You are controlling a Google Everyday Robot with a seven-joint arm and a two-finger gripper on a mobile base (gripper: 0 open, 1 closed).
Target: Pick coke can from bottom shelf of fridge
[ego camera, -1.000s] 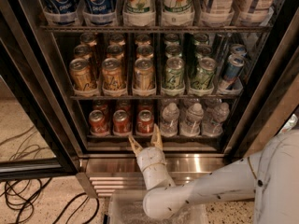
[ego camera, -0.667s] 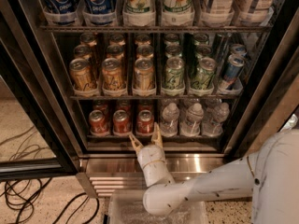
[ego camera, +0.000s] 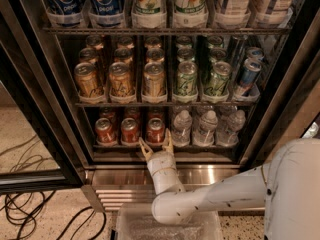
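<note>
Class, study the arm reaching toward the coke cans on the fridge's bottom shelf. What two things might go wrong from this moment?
1. The gripper is open in front of the right-hand coke can. Its right finger is near a water bottle and may bump it or catch it.
2. The neighbouring coke can stands close on the bottom shelf, so the left finger could knock it over.

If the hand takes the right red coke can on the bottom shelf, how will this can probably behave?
The coke can looks like smooth round metal: probably stiff, but it may slip, and roll if tipped. A neighbour can stands close on its left, so that one might be nudged. The hand is open just in front of the coke can.
</note>
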